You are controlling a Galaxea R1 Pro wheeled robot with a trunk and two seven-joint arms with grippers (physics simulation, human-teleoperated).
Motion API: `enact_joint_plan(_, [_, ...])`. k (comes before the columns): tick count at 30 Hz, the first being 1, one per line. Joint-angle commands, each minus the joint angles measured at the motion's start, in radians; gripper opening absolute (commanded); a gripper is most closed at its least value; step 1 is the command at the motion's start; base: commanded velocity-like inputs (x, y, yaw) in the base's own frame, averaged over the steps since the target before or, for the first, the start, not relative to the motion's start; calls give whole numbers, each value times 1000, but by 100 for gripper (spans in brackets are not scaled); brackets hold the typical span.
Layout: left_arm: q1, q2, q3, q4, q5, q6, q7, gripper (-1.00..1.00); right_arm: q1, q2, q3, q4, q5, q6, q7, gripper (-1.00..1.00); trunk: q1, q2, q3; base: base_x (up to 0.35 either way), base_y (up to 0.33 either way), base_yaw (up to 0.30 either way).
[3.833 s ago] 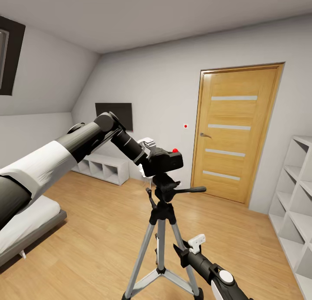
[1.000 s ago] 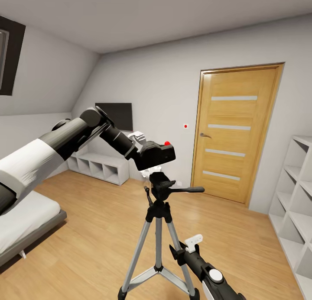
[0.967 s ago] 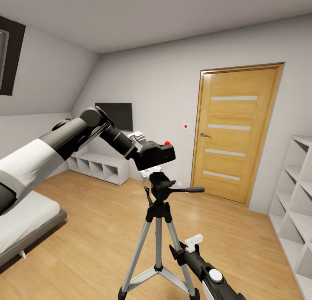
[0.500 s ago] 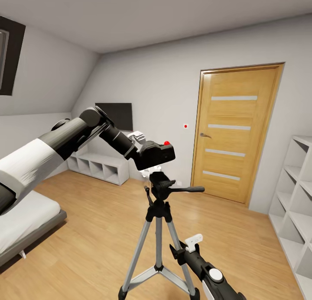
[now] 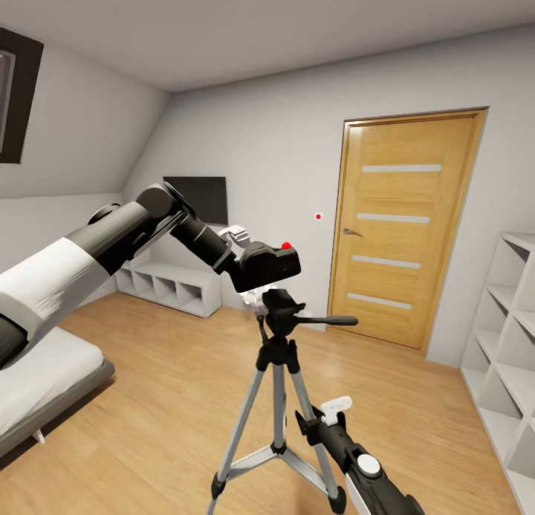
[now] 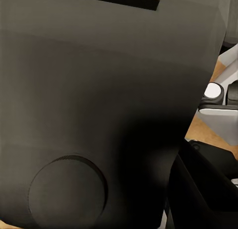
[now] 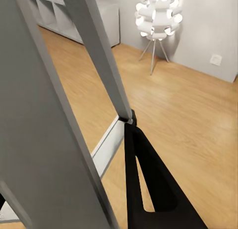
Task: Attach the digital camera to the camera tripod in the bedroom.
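Note:
My left gripper (image 5: 249,268) is shut on the digital camera (image 5: 271,266), a black box with a red button (image 5: 286,245) on top, held at chest height. Seen from the left wrist, its dark body (image 6: 99,100) is pressed close to the lens. The camera tripod (image 5: 279,351) stands right below it, the black pan head (image 5: 280,307) nearly touching the camera's underside, slightly right of its centre. I cannot tell whether they are joined. My right gripper (image 5: 321,420) is shut on a silver leg (image 5: 306,403) low down. The legs (image 7: 99,55) loom close in the right wrist view.
An oak door (image 5: 405,225) is in the far wall, and white cube shelves (image 5: 505,351) stand at the right. A bed (image 5: 44,381) lies at the left, with a low white shelf (image 5: 174,286) behind it. A white lamp (image 7: 156,13) stands beyond the tripod.
The tripod has shifted right and slightly up along with my right gripper, bringing the pan head closer under the camera. The left arm and camera have held still over the last second.

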Motion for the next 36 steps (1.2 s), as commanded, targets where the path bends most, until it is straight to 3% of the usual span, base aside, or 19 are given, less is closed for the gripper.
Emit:
enact_joint_plan(1, [-1, 1, -3, -1, 2, 8, -3, -100, -1, 0, 0, -1, 16, -2, -10, -100, 0, -1, 0, 0, 0, 0])
enact_joint_plan(24, [-1, 0, -3, -1, 2, 8, -3, -100, -14, 18, 0, 7, 16, -2, -24, -100, 0, -1, 0, 0, 0, 0])
enact_joint_plan(36, [-1, -7, -3, 0, 2, 8, -3, -100, -15, 23, 0, 69, 16, -4, -24, -100, 0, -1, 0, 0, 0, 0])
